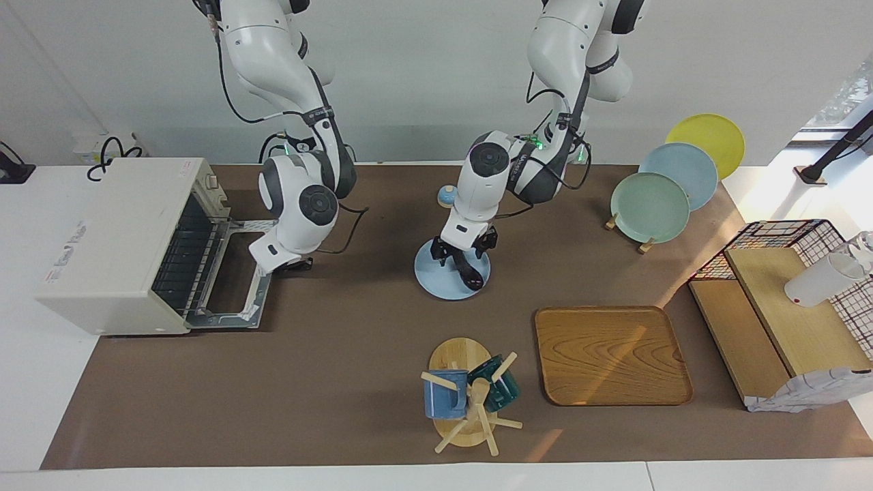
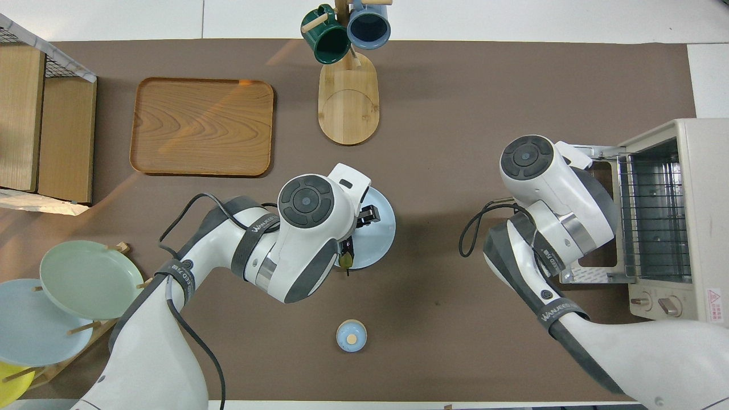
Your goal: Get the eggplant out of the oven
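The dark purple eggplant [image 1: 471,272] lies on a light blue plate [image 1: 436,278] in the middle of the table, outside the oven. My left gripper [image 1: 464,257] is low over the plate, open, with a finger on either side of the eggplant's middle. From overhead the left wrist hides most of the eggplant [image 2: 345,254]; only its stem end shows on the plate [image 2: 383,239]. The cream oven [image 1: 112,239] stands at the right arm's end with its door [image 1: 228,290] folded down flat. My right gripper [image 1: 295,266] is shut beside the door's edge, holding nothing.
A small blue knob-topped lid [image 2: 351,335] sits nearer the robots than the plate. A mug tree [image 1: 467,402] and a wooden tray [image 1: 610,354] lie farther out. A plate stand [image 1: 649,206] and a wire rack with wooden shelves [image 1: 784,307] fill the left arm's end.
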`<state>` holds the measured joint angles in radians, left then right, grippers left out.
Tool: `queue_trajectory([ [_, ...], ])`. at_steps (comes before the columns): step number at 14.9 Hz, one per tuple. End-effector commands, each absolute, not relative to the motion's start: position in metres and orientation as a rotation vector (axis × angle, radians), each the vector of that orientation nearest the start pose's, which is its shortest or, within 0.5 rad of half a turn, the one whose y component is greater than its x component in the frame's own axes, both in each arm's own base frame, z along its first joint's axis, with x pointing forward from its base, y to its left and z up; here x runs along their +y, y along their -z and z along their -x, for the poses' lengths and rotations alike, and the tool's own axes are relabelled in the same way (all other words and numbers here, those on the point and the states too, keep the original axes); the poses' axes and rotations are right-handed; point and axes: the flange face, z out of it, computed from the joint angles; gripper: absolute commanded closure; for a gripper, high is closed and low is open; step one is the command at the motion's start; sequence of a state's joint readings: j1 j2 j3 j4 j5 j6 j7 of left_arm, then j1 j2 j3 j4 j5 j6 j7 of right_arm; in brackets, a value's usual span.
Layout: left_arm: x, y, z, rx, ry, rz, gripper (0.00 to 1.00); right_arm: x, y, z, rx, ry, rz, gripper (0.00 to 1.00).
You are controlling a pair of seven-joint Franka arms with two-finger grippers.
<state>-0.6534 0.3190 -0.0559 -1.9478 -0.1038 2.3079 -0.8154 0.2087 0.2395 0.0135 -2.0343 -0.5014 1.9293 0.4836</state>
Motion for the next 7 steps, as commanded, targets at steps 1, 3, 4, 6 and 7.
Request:
queue_trajectory([
  [1,-0.4,-0.318,-0.46,-0.319,-0.039,3.231,0.03,0.064,-0.365,-0.55,0.06,0.234,-2.572,1.0],
  [3,-0.4,-0.315,-0.46,-0.334,-0.043,3.227,0.06,0.042,-0.393,-0.548,0.074,0.239,-2.579,1.0],
  [4,-0.4,-0.316,-0.46,-0.335,-0.04,3.229,0.11,0.024,-0.405,-0.546,0.083,0.252,-2.585,1.0],
  [6,-0.398,-0.312,-0.459,-0.341,-0.034,3.23,0.19,-0.007,-0.419,-0.545,0.121,0.274,-2.598,1.0],
  [7,-0.397,-0.31,-0.457,-0.346,-0.029,3.232,0.21,-0.019,-0.423,-0.545,0.133,0.284,-2.603,1.0],
])
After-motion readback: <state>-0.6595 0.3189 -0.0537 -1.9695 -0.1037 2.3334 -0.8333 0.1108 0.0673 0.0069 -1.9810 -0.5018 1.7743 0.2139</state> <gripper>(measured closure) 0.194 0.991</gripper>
